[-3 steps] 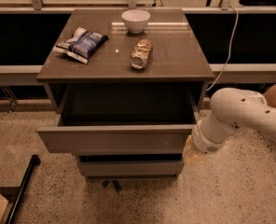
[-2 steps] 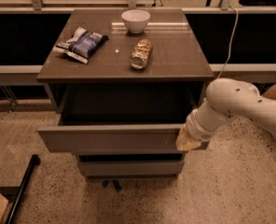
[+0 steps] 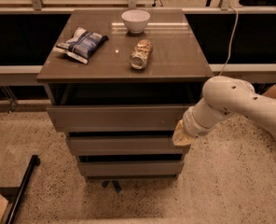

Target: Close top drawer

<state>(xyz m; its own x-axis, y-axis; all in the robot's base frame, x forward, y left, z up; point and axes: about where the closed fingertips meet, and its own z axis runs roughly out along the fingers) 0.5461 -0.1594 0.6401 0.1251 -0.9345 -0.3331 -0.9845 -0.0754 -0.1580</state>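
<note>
The top drawer (image 3: pixel 114 117) is a wide grey box with a plain flat front, the topmost of three fronts in a grey cabinet. It stands partly out from the cabinet, with a wide dark gap showing behind its front. My gripper (image 3: pixel 181 135) sits at the end of the white arm, against the right end of the drawer front. Its fingers are visible past the wrist.
On the cabinet top (image 3: pixel 175 64) lie a white bowl (image 3: pixel 135 20), a tipped can (image 3: pixel 141 54) and a blue snack bag (image 3: pixel 81 44). Two narrower drawer fronts (image 3: pixel 124 144) sit below. A black pole (image 3: pixel 21 190) lies on the floor at left. A cable (image 3: pixel 229 36) hangs at right.
The arm has moved left and forward against the drawer front. The top drawer has slid about halfway into the cabinet.
</note>
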